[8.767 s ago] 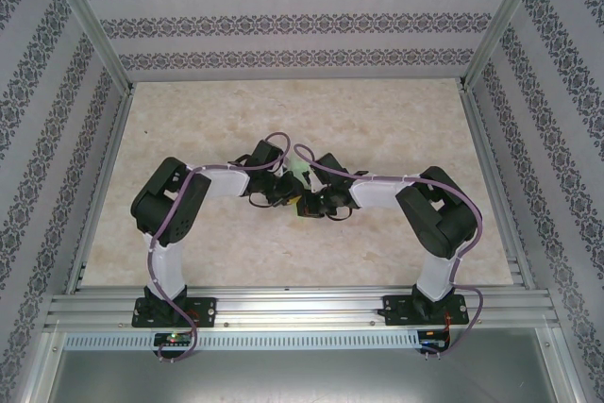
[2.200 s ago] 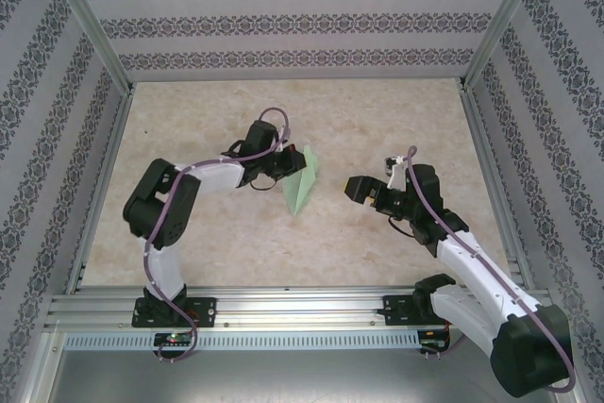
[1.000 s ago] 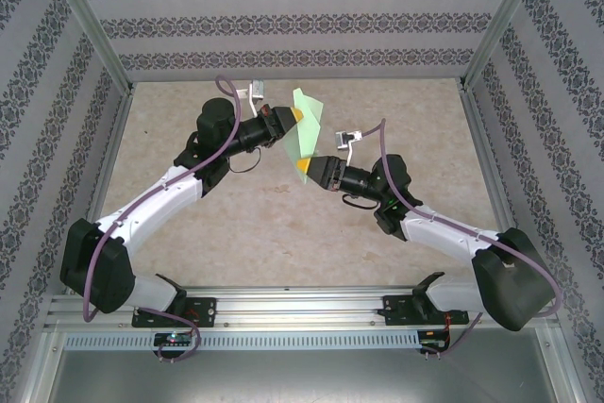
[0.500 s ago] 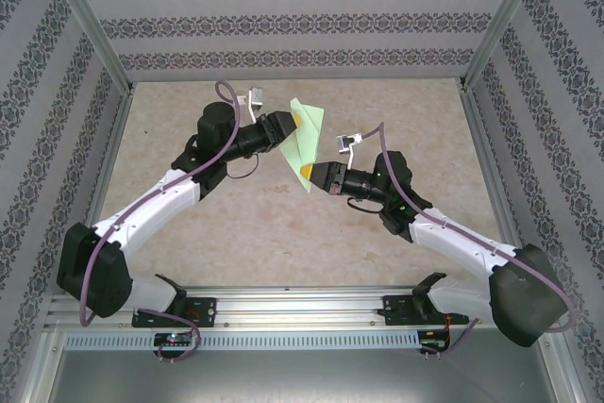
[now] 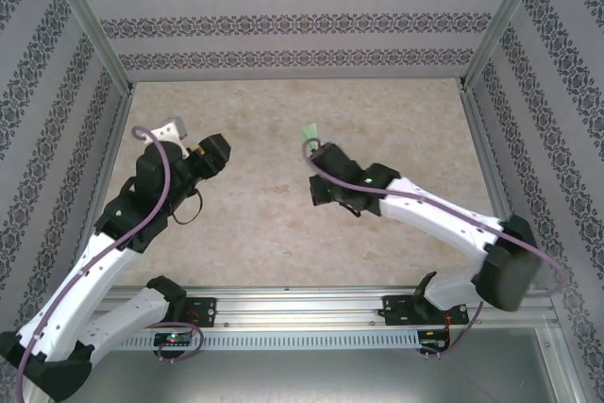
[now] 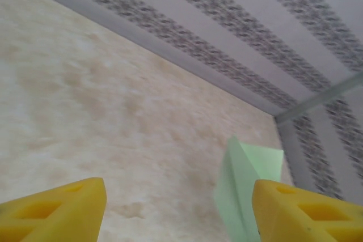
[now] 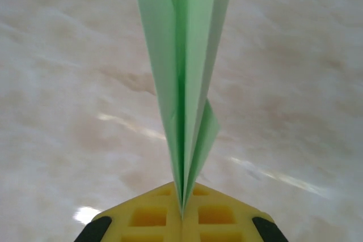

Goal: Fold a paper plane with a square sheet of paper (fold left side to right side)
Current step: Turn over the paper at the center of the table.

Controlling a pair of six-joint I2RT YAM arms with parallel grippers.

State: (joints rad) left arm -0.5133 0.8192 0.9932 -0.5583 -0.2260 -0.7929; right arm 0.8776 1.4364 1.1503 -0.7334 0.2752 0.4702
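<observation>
Marbled tabletop, paper plane pinched in closed right fingers — left fingers parted, empty

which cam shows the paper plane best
Right wrist view: the paper plane runs up the centre, folded layers clear, pinched in the shut right gripper. The left wrist view catches part of it at lower right. The top view gives a small green tip.

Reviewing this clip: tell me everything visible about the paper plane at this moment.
The paper plane is thin, unmarked, pale mint-green paper folded into a slim layered dart with a sharp centre crease. It is held up off the table, seen edge-on from the right wrist, its layers spreading slightly away from the grip. The right gripper, yellow-fingered, is shut on it; nothing else touches it.
</observation>
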